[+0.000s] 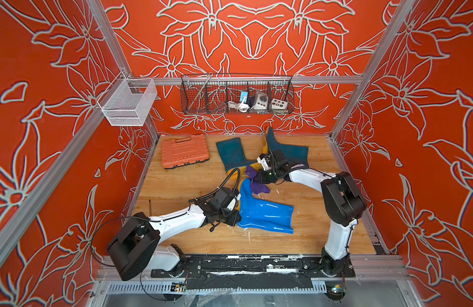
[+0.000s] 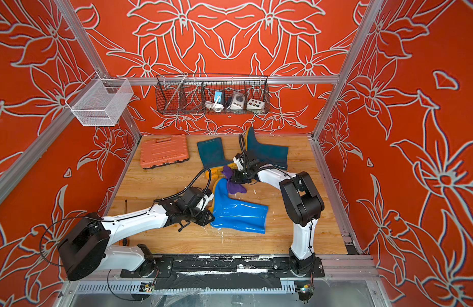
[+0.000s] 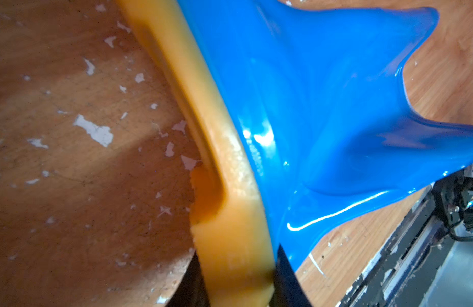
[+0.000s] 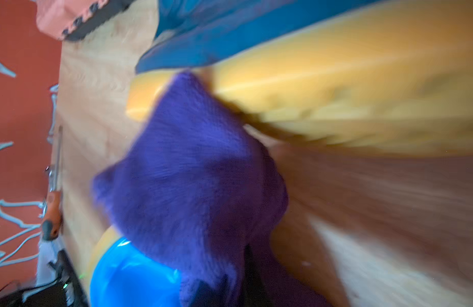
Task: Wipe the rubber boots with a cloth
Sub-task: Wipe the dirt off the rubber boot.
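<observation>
The bright blue rubber boot [image 1: 266,215] [image 2: 239,215] lies on its side mid-floor. My left gripper [image 1: 236,212] [image 3: 236,281] is shut on its orange-yellow sole [image 3: 224,186] at the heel. The purple cloth [image 1: 256,183] [image 2: 233,184] [image 4: 193,170] drapes over the blue boot's toe, bunched in my shut right gripper [image 1: 260,180] [image 4: 230,289]. Both dark teal boots [image 1: 231,152] [image 1: 288,154] lie behind, near the back wall. The right wrist view is blurred.
An orange tool case [image 1: 184,151] lies at the back left of the wooden floor [image 1: 182,186]. A screwdriver [image 1: 150,207] rests by the left wall. A wire basket [image 1: 236,95] and a white mesh basket [image 1: 129,102] hang above.
</observation>
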Tool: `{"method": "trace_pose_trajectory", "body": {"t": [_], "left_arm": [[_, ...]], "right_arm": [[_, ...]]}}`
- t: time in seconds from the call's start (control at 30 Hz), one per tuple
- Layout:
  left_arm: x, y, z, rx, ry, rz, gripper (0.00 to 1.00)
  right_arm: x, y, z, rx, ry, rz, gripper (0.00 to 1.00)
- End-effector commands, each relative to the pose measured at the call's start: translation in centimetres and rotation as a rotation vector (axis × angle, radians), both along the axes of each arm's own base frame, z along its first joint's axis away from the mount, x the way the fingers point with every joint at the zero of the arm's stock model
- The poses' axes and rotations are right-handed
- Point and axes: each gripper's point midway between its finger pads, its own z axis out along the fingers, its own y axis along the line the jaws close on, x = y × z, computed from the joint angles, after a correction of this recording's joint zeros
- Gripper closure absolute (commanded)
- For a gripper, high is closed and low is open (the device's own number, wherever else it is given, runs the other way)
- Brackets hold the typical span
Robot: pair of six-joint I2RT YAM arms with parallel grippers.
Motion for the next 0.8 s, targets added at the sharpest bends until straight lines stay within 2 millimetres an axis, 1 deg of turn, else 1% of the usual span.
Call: {"method": "trace_pose_trajectory", "body": {"t": [0.0, 0.07, 0.13, 0.2, 0.27, 0.3, 0.37, 0.4, 0.43, 0.5, 0.53, 0.57, 0.6, 0.67, 0.7, 0.77], "left_arm": [[-0.1, -1.2, 0.9, -0.048, -0.018, -0.055, 1.0], [0.2, -1.4, 0.8, -0.047, -0.016, -0.055, 1.0], [0.3, -1.5, 0.5, -0.045, -0.01, -0.05, 1.0], [0.4, -1.6, 0.4, -0.046, -0.008, -0.05, 1.0], [0.4, -1.7, 0.3, -0.045, -0.002, -0.05, 1.0], [0.4, -1.8, 0.3, -0.046, 0.001, -0.051, 1.0], [0.5, -1.7, 0.4, -0.04, 0.001, -0.051, 1.0], [0.5, -1.7, 0.4, -0.034, -0.002, -0.049, 1.0], [0.7, -1.5, 0.4, -0.023, -0.007, -0.043, 1.0], [1.1, -1.3, 0.5, -0.007, -0.017, -0.03, 1.0], [1.4, -1.2, 0.6, -0.001, -0.023, -0.011, 1.0], [1.7, -1.0, 0.6, 0.003, -0.027, 0.014, 1.0], [2.0, -1.0, 0.7, 0.003, -0.031, 0.031, 1.0], [2.3, -1.0, 0.7, 0.005, -0.036, 0.053, 0.83], [2.5, -1.0, 0.6, 0.006, -0.036, 0.059, 0.76], [2.6, -1.0, 0.5, 0.009, -0.034, 0.068, 0.68]], "right_arm": [[-5.1, 2.6, 0.5, -0.001, -0.009, 0.101, 1.0], [-7.8, 3.8, -0.1, -0.005, 0.002, 0.137, 1.0], [-9.8, 4.8, -0.8, 0.024, 0.032, 0.158, 1.0], [-10.4, 5.5, -1.1, 0.053, 0.054, 0.164, 1.0], [-9.6, 5.3, -1.2, 0.022, 0.032, 0.166, 1.0], [-8.7, 4.8, -1.1, -0.015, 0.018, 0.164, 1.0], [-6.2, 3.4, -0.8, -0.043, 0.008, 0.124, 1.0], [-4.5, 2.4, -0.4, -0.031, 0.013, 0.082, 1.0], [-2.6, 0.9, 0.2, -0.004, 0.02, 0.019, 1.0], [-0.3, -1.8, 1.5, 0.014, 0.006, -0.074, 1.0], [0.2, -2.7, 2.4, 0.009, -0.018, -0.094, 1.0], [0.3, -3.3, 3.2, -0.003, -0.044, -0.098, 1.0], [0.0, -3.5, 4.3, -0.011, -0.069, -0.088, 1.0], [-1.3, -3.0, 5.8, 0.021, -0.094, -0.059, 1.0], [-2.1, -2.6, 6.3, 0.036, -0.105, -0.042, 1.0], [-4.2, -1.1, 6.7, 0.039, -0.128, 0.011, 1.0]]}}
